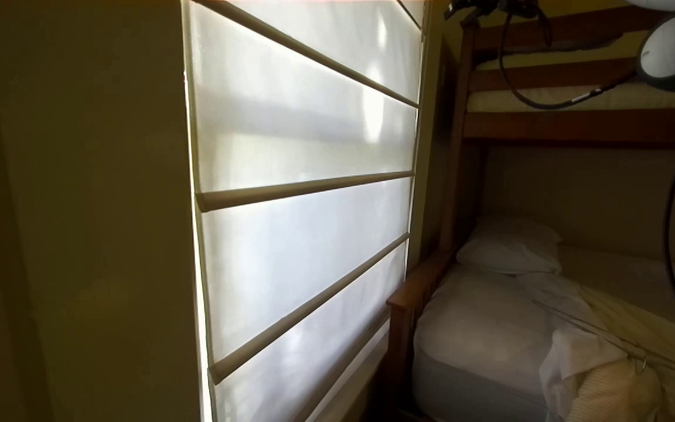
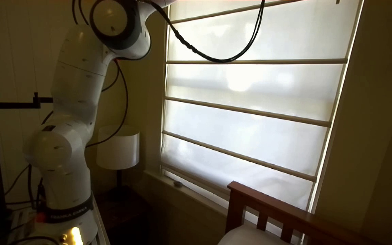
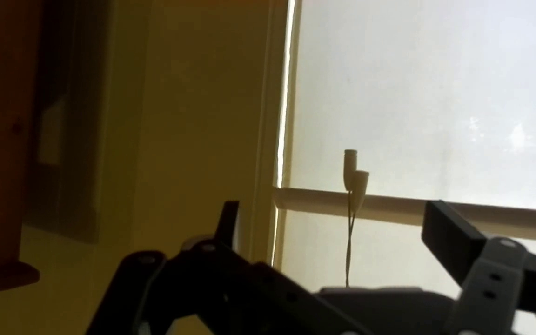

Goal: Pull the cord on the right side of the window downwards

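The cord (image 3: pixel 348 251) shows in the wrist view as two thin twisted strings ending in two pale tassels (image 3: pixel 360 188). This picture appears upside down, with the tassels uppermost. My gripper (image 3: pixel 335 216) is open, its black fingers wide apart on either side of the cord in the picture. No contact shows; the depth between fingers and cord is unclear. The gripper body hides the rest of the cord. The window's pale shade (image 3: pixel 426 116) lies behind it, and shows in both exterior views (image 1: pixel 308 246) (image 2: pixel 247 139). Dark gripper parts (image 1: pixel 493 7) are cut off at the top edge.
The white arm (image 2: pixel 77 81) stands beside a lamp (image 2: pixel 118 149), with a black cable (image 2: pixel 221 60) looping before the shade. A wooden bunk bed (image 1: pixel 578 126) stands by the window; its lower rail (image 2: pixel 271 204) is near the sill. A wooden post (image 3: pixel 0 130) shows in the wrist view.
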